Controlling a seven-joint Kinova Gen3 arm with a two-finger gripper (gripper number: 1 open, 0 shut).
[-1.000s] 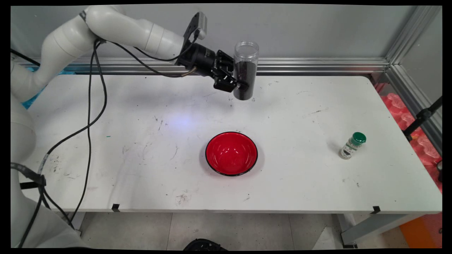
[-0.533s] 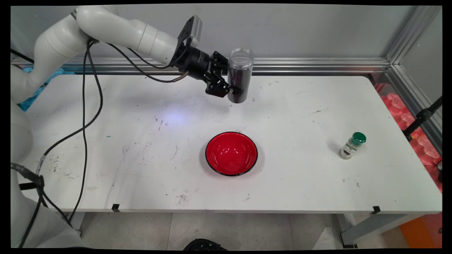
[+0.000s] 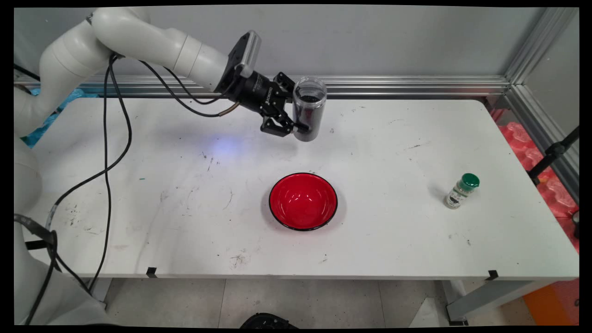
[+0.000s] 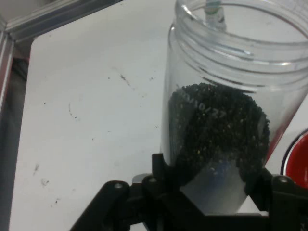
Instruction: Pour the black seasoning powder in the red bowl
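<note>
My gripper [image 3: 300,126] is shut on a clear open-topped jar [image 3: 307,109] part-filled with small black grains. The jar hangs above the table's far middle, almost upright, its mouth leaning slightly toward the camera. In the hand view the jar [image 4: 226,120] fills the right half of the picture, clamped low between the black fingers [image 4: 163,173], with its open threaded rim at the top. A red bowl [image 3: 303,201] with a black rim sits empty on the table, nearer the front than the jar. Its edge [image 4: 299,161] shows at the right of the hand view.
A small spice jar with a green cap [image 3: 461,190] stands at the right of the white table [image 3: 397,138]. Aluminium rails [image 3: 416,85] run along the far and right edges. Black cables [image 3: 108,152] hang from the arm on the left.
The gripper has carried the jar a little to the left. The jar's mouth now tips a little toward the camera. Bowl and spice jar have not moved.
</note>
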